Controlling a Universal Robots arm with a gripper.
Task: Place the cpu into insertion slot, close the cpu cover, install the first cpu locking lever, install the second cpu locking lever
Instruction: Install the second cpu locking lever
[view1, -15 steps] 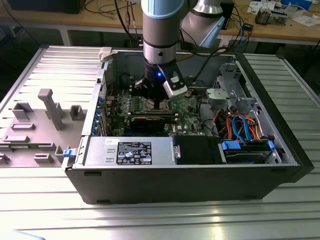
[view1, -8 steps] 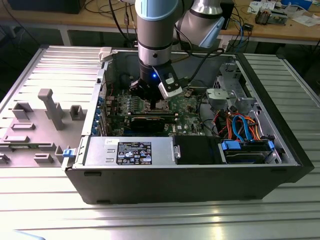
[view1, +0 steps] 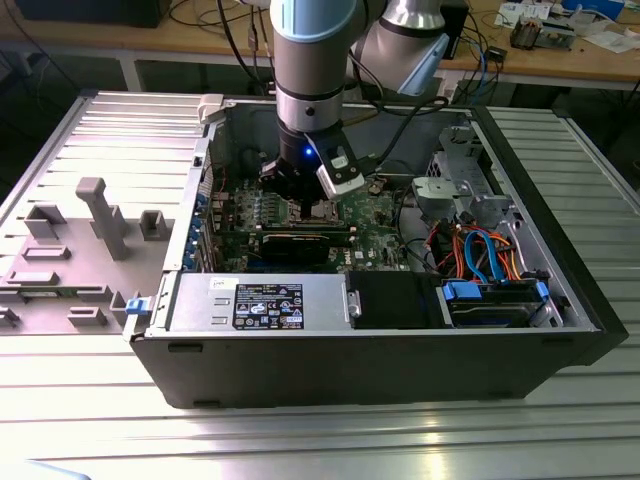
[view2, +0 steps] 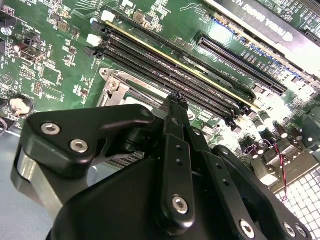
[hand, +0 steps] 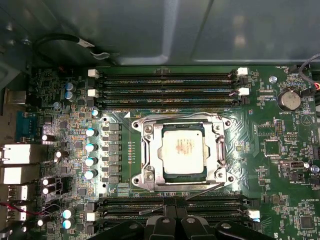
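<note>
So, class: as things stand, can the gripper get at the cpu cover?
Probably yes. The gripper hangs just beside the cpu cover, which lies flat around the cpu, with nothing between them.

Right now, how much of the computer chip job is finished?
Done: the cpu lies in place, and the cpu cover looks closed flat around it. In hand: the tool hovers just beside the cover, near a thin locking lever that lies slanted and looks unlatched. Left: that lever at least. I cannot tell whether the other one is locked.
</note>
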